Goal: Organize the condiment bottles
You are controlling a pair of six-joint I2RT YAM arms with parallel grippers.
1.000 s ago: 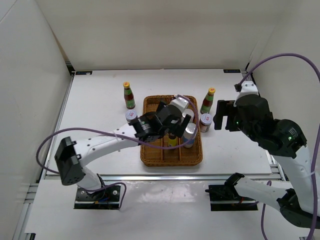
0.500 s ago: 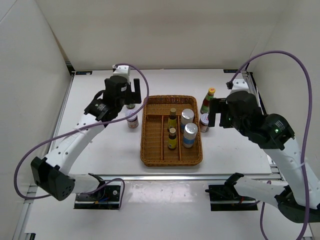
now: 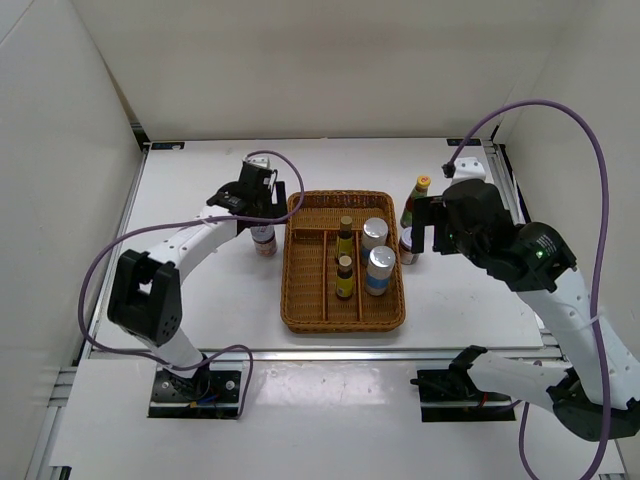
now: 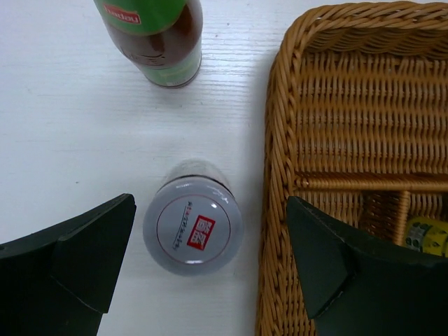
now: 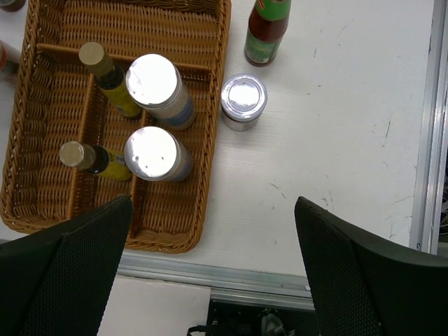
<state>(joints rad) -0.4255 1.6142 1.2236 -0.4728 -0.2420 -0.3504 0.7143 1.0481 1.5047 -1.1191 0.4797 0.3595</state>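
four in wicker tray [image 3: 296,300]: two mini bottles [image 3: 346,229] middle slot, two silver-lidded cylinders [image 3: 380,263] right slot. left jar [image 4: 193,225] and left sauce bottle [image 4: 157,42] on tabletop [image 4: 63,140]; right jar [image 5: 243,98], right sauce bottle [image 5: 266,28] opposite side. left claw [image 4: 210,203] open over left jar; right claw [image 5: 213,201] open.

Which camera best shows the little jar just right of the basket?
The right wrist view: the jar is whole and unobstructed. The top view has it partly hidden by the right arm; the left wrist view misses it.

Mini bottles [image 3: 345,237] left of cylinders [image 3: 379,268] in tray [image 3: 343,320]; jars [image 3: 264,240] flanking it, before sauce bottles [image 3: 418,200].
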